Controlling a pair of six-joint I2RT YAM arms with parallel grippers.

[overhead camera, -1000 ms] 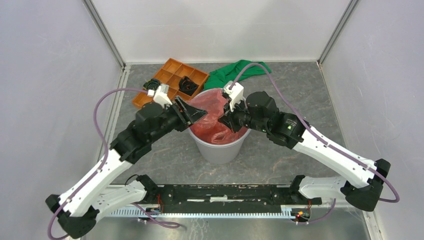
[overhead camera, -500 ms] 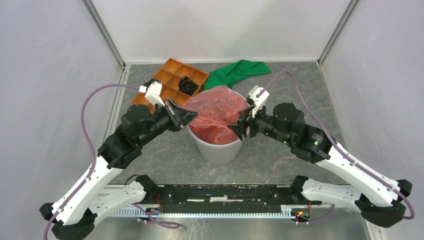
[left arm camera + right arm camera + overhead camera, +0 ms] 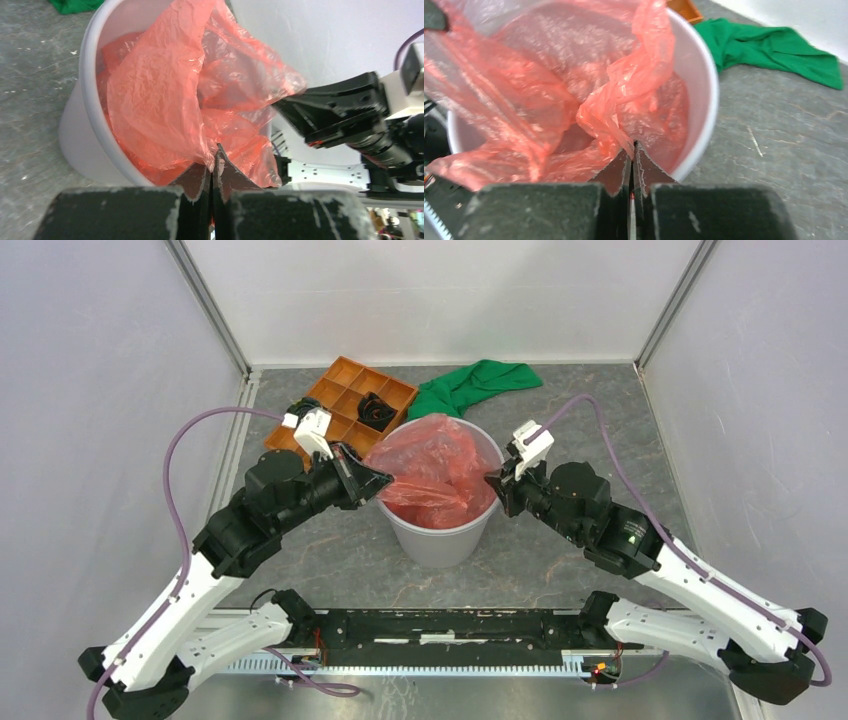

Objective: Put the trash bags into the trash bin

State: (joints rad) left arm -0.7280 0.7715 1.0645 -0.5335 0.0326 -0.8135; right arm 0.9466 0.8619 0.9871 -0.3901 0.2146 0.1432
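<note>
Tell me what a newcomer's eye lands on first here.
The crinkly red-pink bag billowing out of the round white bin in the middle of the overhead view grabs the eye first. The left end effector and the right end effector pinch its edges from opposite sides of the rim. Behind lie a green cloth and an orange tray.

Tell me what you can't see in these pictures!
- Bottom of the bin: every view, the red bag covers it.
- Black things in the orange tray: top view, too small to name.
- How much bag the left claw and right claw pinch: wrist views, hidden inside the grip.
- Green cloth: left wrist view, cut off by the top edge.
</note>
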